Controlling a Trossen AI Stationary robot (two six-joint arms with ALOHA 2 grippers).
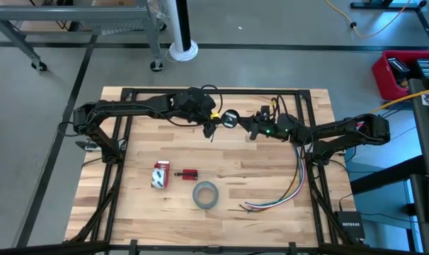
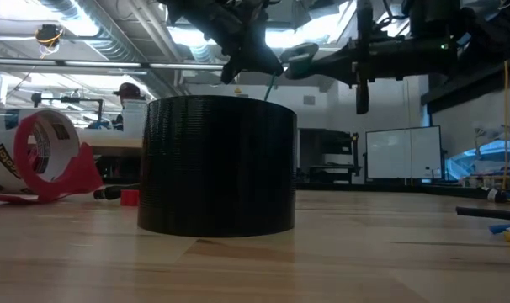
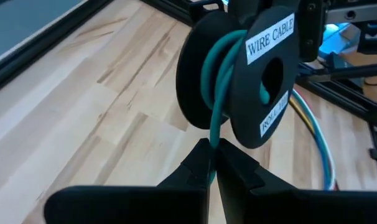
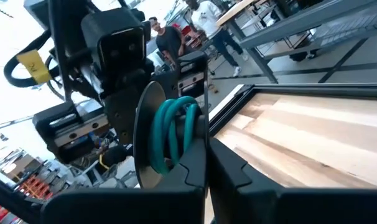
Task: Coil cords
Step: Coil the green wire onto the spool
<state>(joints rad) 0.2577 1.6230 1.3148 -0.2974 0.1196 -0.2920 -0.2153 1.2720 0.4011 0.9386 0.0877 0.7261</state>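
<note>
Left wrist view shows the left tool [image 3: 211, 163] pinched on the teal cord [image 3: 214, 93] just below the black spool [image 3: 238, 68] labelled wire cable. The right tool [image 4: 206, 163] clamps the spool's flange, holding it above the far middle of the tabletop [image 1: 271, 177]. Wind well by keeping the cord taut between the flanges.

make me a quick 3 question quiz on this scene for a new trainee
1. True or false: the left claw is shut on the green cord hanging off the spool.
2. Which claw holds the spool? A) left B) right C) neither
3. Fill in: on the table, the multicoloured wires lie nearer the ____ arm.

Key: 1 true. 2 B, the right claw grips its flange. 3 right.
</note>
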